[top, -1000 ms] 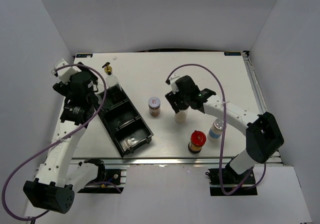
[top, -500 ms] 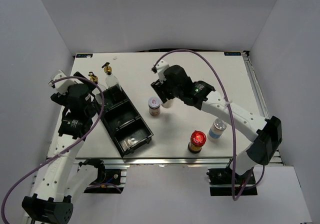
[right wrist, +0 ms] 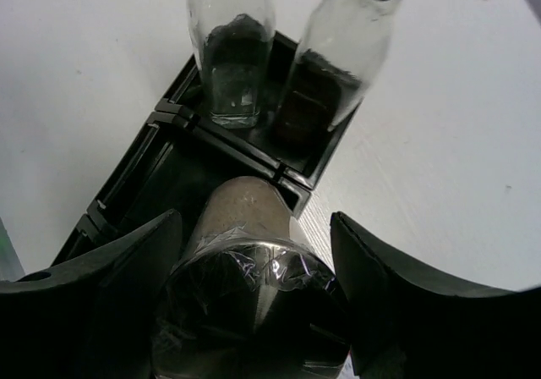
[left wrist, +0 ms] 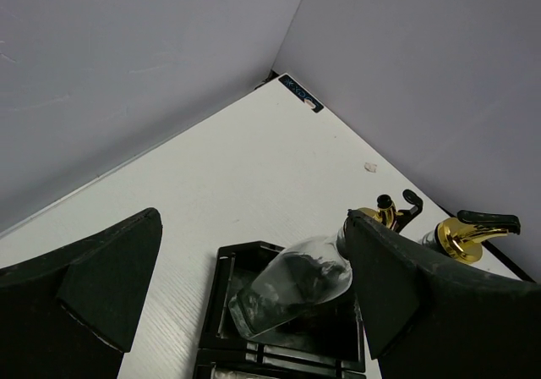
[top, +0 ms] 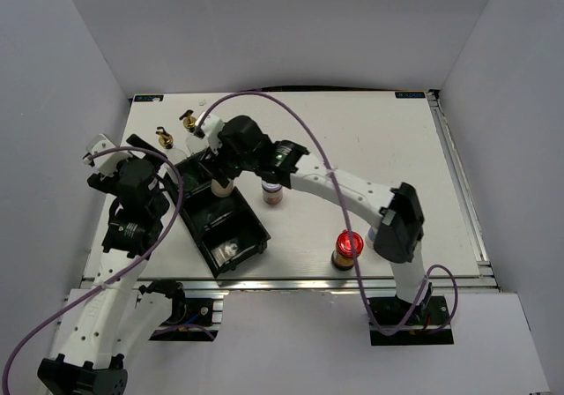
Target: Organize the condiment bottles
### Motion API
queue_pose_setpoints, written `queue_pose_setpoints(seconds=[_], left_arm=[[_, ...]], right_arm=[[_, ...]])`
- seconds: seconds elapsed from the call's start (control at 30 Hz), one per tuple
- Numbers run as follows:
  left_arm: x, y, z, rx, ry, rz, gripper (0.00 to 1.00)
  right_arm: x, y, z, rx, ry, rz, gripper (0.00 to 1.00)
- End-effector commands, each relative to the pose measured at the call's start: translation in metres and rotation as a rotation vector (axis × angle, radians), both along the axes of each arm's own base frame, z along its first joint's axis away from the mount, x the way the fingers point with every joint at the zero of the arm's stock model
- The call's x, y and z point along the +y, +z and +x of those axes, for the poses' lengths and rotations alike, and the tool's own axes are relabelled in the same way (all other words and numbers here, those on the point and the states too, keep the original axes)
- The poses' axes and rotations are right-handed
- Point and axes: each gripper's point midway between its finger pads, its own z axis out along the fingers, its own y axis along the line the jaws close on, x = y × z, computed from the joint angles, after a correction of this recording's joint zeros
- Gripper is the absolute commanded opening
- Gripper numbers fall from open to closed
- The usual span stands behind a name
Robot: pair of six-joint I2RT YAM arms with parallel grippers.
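Over the middle compartment of the black divided plastic tray (top: 251,227), the right tool (right wrist: 262,303) grips the short beige jar with silver lid (right wrist: 245,218), upright; its place seems directly below. The left tool (left wrist: 254,269) is wide open, holding nothing.

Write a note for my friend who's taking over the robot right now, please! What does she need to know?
Left gripper: open and holding nothing, near the far end of the black divided plastic tray.
Right gripper: shut on a short jar with a silver lid, held over the tray beside the bottles' end.
Done: the two tall clear glass bottles with gold pourer spouts are in the tray's far end.
Left to do: set the held jar down in the tray, then fetch the purple-lidded jar and the red-lidded jar. Both stand on the white table, right of the tray.
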Motion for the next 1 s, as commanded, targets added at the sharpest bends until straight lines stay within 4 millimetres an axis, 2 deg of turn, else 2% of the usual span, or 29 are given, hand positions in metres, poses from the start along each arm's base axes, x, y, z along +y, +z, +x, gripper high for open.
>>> queue_pose_setpoints(seconds=[0.0,0.17,0.27,0.33,0.37,0.43,0.47,0.5,0.6,0.67,0.8,0.9,0.93,0.97], left_arm=[[0.002,0.006,-0.005,-0.029,0.013,0.002,0.98],[0.003,0.005,-0.007,-0.032,0.018,0.002,0.98],[0.001,0.004,-0.005,-0.028,0.012,0.003,0.98],[0.001,0.003,-0.005,-0.026,0.007,0.002,0.98],[0.000,0.004,-0.004,-0.028,0.005,0.003,0.98],[0.000,0.004,-0.004,-0.029,0.002,0.003,0.98],[0.000,0.003,-0.003,-0.027,0.002,0.006,0.98],[-0.001,0.004,-0.003,-0.028,-0.002,0.005,0.98],[-0.003,0.005,0.000,-0.020,-0.015,0.007,0.98],[-0.004,0.005,0.001,-0.013,-0.020,0.010,0.98],[-0.009,0.012,0.007,0.002,-0.048,0.016,0.98],[-0.014,0.019,0.011,-0.004,-0.082,0.015,0.98],[-0.016,0.022,0.012,-0.006,-0.094,0.012,0.98],[-0.018,0.031,0.013,-0.019,-0.104,0.011,0.98]], right_arm=[[0.030,0.039,-0.002,-0.031,0.061,0.117,0.07],[0.039,0.001,0.003,0.011,0.047,0.060,0.08],[0.040,-0.019,0.003,0.033,0.034,0.026,0.13],[0.039,-0.034,0.002,0.052,0.034,0.003,0.30],[0.040,-0.041,0.002,0.064,0.034,-0.006,0.46],[0.041,-0.050,0.000,0.081,0.045,-0.019,0.55],[0.041,-0.052,0.000,0.084,0.049,-0.025,0.65],[0.041,-0.054,-0.001,0.088,0.050,-0.033,0.69],[0.039,-0.047,-0.006,0.082,0.075,-0.026,0.79],[0.037,-0.039,-0.010,0.081,0.094,-0.013,0.89],[0.033,-0.020,-0.020,0.066,0.148,0.007,0.89],[0.030,0.002,-0.025,0.049,0.163,0.045,0.89],[0.027,0.017,-0.026,0.037,0.159,0.070,0.89],[0.026,0.025,-0.026,0.024,0.155,0.088,0.89]])
